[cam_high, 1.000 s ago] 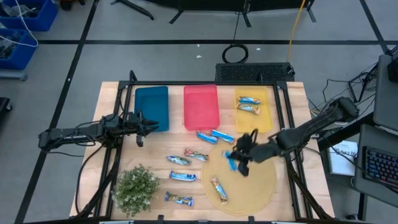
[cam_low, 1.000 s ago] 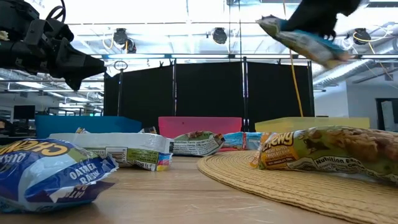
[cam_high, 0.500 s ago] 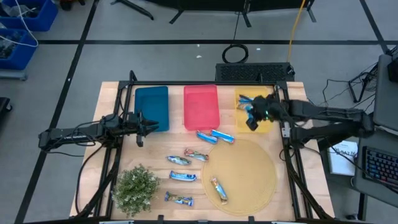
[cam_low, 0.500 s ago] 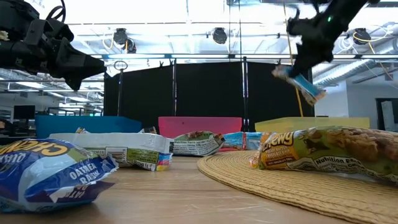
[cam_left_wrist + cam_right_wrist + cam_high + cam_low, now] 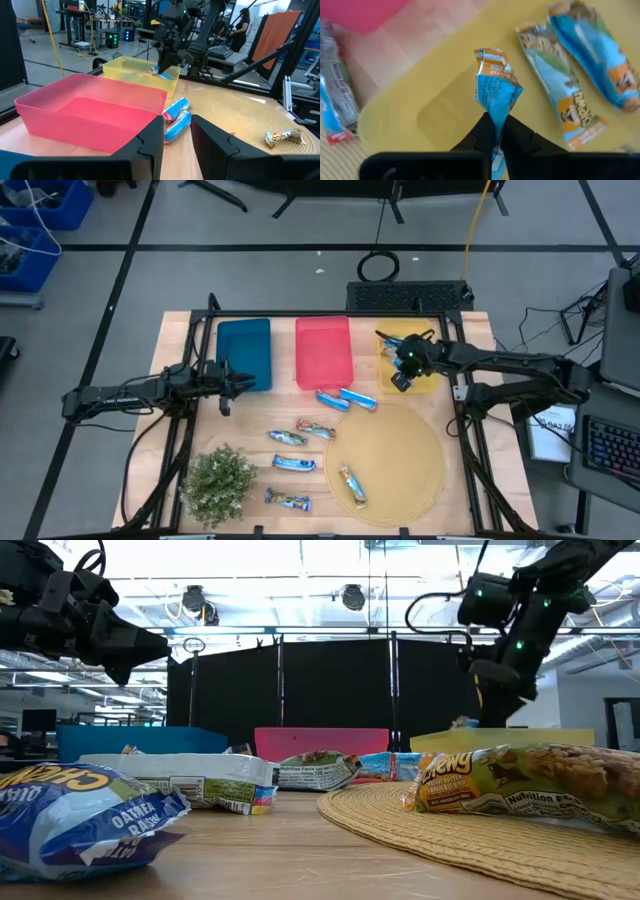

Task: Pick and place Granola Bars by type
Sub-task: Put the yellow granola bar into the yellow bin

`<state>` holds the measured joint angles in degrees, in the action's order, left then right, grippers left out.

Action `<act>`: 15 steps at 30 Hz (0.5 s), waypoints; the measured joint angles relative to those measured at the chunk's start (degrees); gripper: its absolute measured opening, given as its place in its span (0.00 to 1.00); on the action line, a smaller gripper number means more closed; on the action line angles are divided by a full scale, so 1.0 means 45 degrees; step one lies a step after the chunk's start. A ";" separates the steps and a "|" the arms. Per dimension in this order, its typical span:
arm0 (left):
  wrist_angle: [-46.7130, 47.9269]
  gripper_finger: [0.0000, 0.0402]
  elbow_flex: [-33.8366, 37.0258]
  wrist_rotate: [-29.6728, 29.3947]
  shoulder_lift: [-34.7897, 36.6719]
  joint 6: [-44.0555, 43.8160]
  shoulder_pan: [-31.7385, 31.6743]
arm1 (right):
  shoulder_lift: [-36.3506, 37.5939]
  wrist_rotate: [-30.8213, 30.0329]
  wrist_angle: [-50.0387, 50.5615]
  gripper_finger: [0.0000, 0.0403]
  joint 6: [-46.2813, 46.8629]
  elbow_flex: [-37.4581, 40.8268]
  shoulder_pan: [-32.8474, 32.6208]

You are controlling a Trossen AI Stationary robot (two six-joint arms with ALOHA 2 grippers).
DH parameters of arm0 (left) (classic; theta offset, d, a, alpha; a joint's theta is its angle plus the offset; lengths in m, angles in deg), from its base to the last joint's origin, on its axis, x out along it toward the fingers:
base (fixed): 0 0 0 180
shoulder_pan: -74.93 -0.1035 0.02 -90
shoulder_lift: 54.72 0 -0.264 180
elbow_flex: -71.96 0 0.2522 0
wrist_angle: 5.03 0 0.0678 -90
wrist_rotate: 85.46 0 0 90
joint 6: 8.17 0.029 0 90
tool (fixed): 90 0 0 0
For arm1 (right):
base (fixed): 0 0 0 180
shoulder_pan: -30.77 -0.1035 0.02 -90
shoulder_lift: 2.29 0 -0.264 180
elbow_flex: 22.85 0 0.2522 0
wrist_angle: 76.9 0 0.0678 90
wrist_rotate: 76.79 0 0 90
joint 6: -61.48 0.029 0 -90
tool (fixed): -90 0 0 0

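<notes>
My right gripper [image 5: 402,372] is over the yellow tray [image 5: 425,385] at the table's far right, shut on a blue and orange granola bar [image 5: 495,85]. It also shows in the low view [image 5: 495,690]. Two like bars [image 5: 555,75] [image 5: 592,50] lie flat on the tray's floor. Several more bars lie flat on the table, two by the red tray [image 5: 333,400] [image 5: 358,398], others at mid-table [image 5: 294,463], and one on the round woven mat [image 5: 351,485]. My left gripper [image 5: 232,385] is open and empty near the blue tray [image 5: 245,352]. My right gripper pinches the bar around its middle between its two fingers. The fingers come from above, pointing down into the yellow tray. The bar is held over the tray's floor. Whether its lower end touches the floor I cannot tell.
A red tray [image 5: 323,350] stands between the blue and yellow trays along the far side. A green leafy plant [image 5: 218,485] stands at the near left. The round woven mat [image 5: 400,460] covers the near right of the table.
My right gripper has carried the bar from above the woven mat toward the table's far edge, over the yellow tray, and then gone down into it. The bar has stayed in its fingers throughout.
</notes>
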<state>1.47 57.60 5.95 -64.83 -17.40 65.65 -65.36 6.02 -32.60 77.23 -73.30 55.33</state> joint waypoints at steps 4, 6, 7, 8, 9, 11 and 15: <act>0.0000 0.26 -0.0002 0.0000 0.0000 0.0000 0.0000 | -0.0018 0.0001 -0.0390 0.19 0.0394 0.0060 0.0034; -0.0002 0.26 -0.0002 0.0000 0.0000 0.0000 0.0005 | 0.0052 0.0001 -0.0739 0.26 0.0609 0.0064 0.0030; -0.0005 0.26 -0.0002 0.0000 0.0000 0.0000 0.0003 | 0.0129 0.0017 -0.0929 0.30 0.0688 0.0064 0.0030; -0.0001 0.26 -0.0001 0.0000 0.0000 0.0005 0.0001 | 0.0191 0.0151 -0.1155 0.33 0.0713 0.0064 0.0030; 0.0000 0.26 -0.0003 0.0000 0.0000 0.0003 0.0005 | 0.0241 0.0373 -0.1362 0.36 0.0734 0.0064 0.0030; -0.0005 0.26 0.0000 -0.0005 0.0000 0.0000 0.0005 | 0.0400 0.1096 -0.1641 0.42 0.1032 0.0064 0.0030; -0.0005 0.26 -0.0001 -0.0005 0.0000 0.0004 0.0004 | 0.0686 0.5410 -0.3081 0.48 0.2439 0.0064 -0.0444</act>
<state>1.45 57.59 5.93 -64.83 -17.39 65.67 -62.28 30.37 -46.47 88.21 -73.01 53.33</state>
